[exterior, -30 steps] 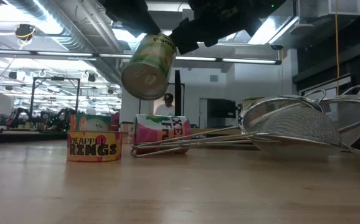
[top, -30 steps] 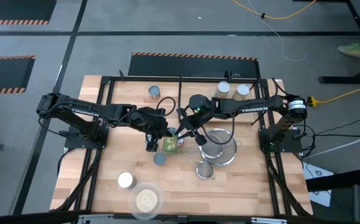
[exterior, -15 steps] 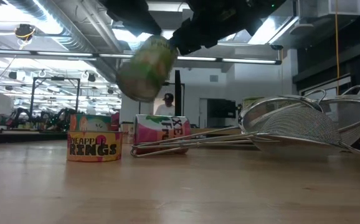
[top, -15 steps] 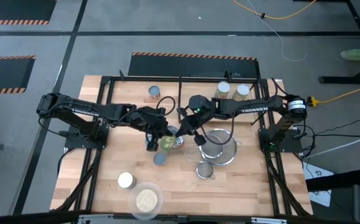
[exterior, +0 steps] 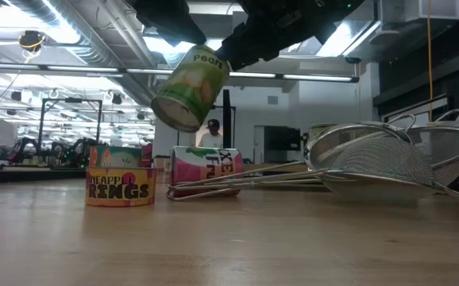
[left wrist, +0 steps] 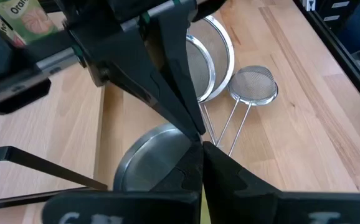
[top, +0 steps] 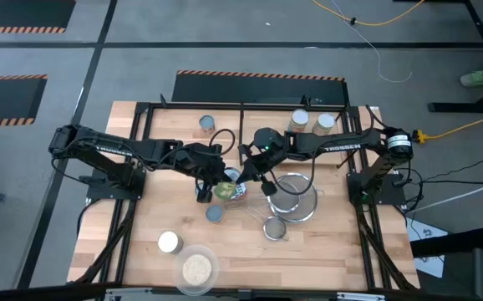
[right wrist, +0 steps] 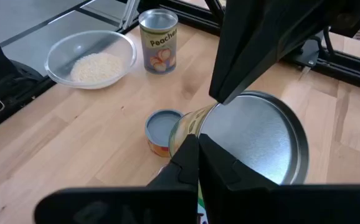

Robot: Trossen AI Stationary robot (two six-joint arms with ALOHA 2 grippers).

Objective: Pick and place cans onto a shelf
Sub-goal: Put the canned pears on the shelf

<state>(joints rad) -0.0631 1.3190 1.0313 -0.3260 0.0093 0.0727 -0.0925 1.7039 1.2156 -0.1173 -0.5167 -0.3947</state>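
Pale wooden worktop (top: 325,247) carries the shelf (top: 225,117) at its far side. Above the worktop's middle, the left gripper (top: 214,186) and right gripper (top: 243,177) both clamp one tilted green can (exterior: 190,87), off the surface.

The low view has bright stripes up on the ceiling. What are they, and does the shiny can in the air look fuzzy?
Low view: the stripes are long ceiling lights glowing in the room behind; the tilted green can looks sharp, its label readable. Right wrist view: the can's metal end shines pale, and the near dark fingers look soft.
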